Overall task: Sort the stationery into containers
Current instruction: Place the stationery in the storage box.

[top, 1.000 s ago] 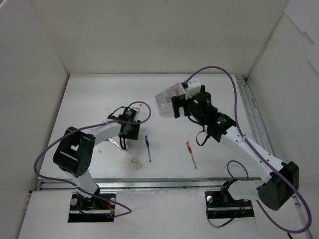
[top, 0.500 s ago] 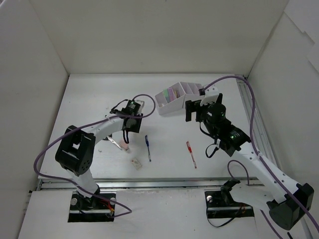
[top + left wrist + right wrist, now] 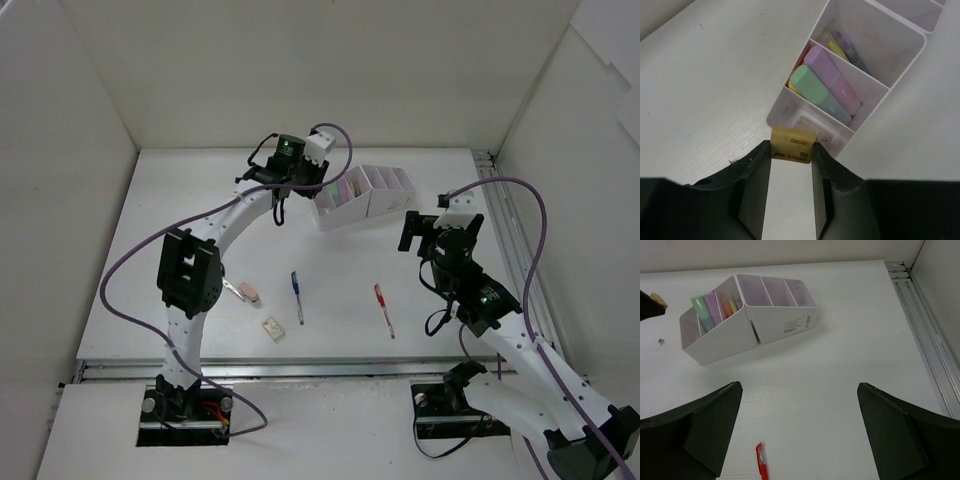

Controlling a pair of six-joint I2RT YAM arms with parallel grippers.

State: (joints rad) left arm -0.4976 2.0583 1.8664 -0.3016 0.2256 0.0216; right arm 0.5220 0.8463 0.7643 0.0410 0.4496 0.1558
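Pinched in left gripper (image 3: 790, 154): tan eraser (image 3: 791, 145), at lowest-compartment rim of white-lilac organizer (image 3: 785, 325). In next compartment, green highlighter (image 3: 812, 90) beside lilac highlighter (image 3: 832, 80). Flat on surface (image 3: 180, 200): blue pen (image 3: 297, 297), red pen (image 3: 384, 310), pale eraser (image 3: 273, 327).

White table (image 3: 180, 200), white walls (image 3: 300, 70), metal rail (image 3: 506, 228) along right edge

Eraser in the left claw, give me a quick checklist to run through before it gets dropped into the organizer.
1. Grip on the eraser: ok, the left claw is shut on it.
2. Eraser over the front compartment: cannot tell, it lines up with the near rim.
3. Room in that compartment: ok, it looks nearly bare.
4. Right claw clear: ok, open and set back.
5. Organizer upright: ok.
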